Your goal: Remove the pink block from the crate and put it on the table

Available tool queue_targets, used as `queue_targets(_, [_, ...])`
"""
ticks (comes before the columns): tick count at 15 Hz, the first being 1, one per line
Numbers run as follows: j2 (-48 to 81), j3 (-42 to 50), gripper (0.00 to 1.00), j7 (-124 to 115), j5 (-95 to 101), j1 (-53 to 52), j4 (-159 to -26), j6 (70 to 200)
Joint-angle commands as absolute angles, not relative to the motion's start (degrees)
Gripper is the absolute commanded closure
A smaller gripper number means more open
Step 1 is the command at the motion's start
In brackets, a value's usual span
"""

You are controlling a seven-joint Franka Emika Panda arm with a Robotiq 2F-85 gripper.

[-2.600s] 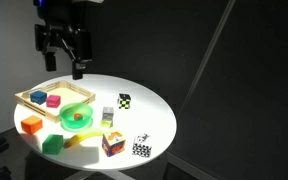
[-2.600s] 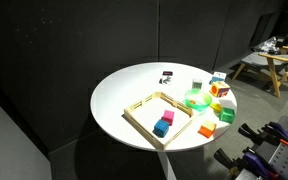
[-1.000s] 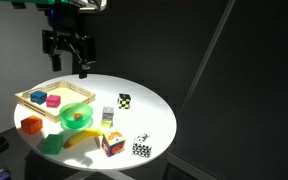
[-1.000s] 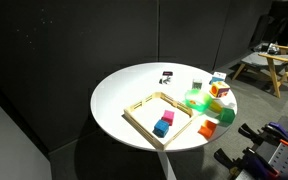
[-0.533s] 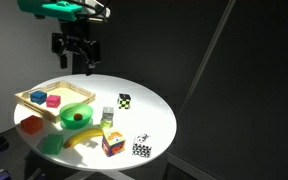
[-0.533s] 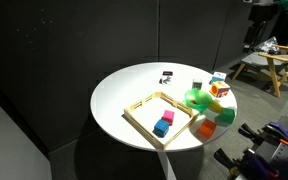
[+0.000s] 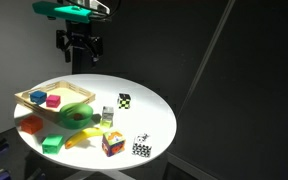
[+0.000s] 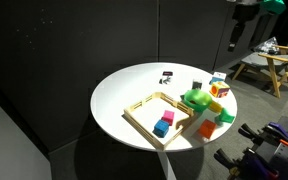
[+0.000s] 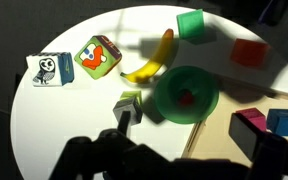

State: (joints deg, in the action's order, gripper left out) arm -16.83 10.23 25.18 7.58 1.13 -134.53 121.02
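A: Arm pose?
B: The arm (image 7: 70,9) runs level along the top of an exterior view, wrist turned down. The gripper (image 7: 81,58) hangs from it with fingers pointing at the table (image 7: 152,118). It is high above the tabletop and touches nothing.

A: Fingers?
B: Spread apart, nothing held between them. In the wrist view they show only as dark blurred shapes along the bottom edge, one at each side.

A: Pink block?
B: The pink block (image 7: 39,97) sits in the crate (image 7: 72,93), far below the hand and off to one side, not under it. The blue cube (image 7: 39,97) lies just beside it in the same crate. In the wrist view both show dimly at the right edge, near the finger shadow on that side.

A: What does the wrist camera look down on?
B: The green bowl (image 9: 187,95) is about mid-frame, ahead of the fingers, with something red inside. The banana (image 9: 154,60) lies just beyond the bowl's rim. Past that are a green block (image 9: 191,22) and an orange block (image 9: 249,52). A multicoloured cube (image 9: 99,57) and an owl-printed cube (image 9: 49,68) lie further to the side away from the crate. All are well below the hand.
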Motion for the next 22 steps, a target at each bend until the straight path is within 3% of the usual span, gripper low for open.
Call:
queue_targets(1, [-15.6, 8.3, 0.00, 27.0, 7.2, 0.4, -133.4, 122.9])
queue_targets(22, [-11.5, 0.9, 0.00, 5.5, 2.8, -1.2, -132.5, 124.5])
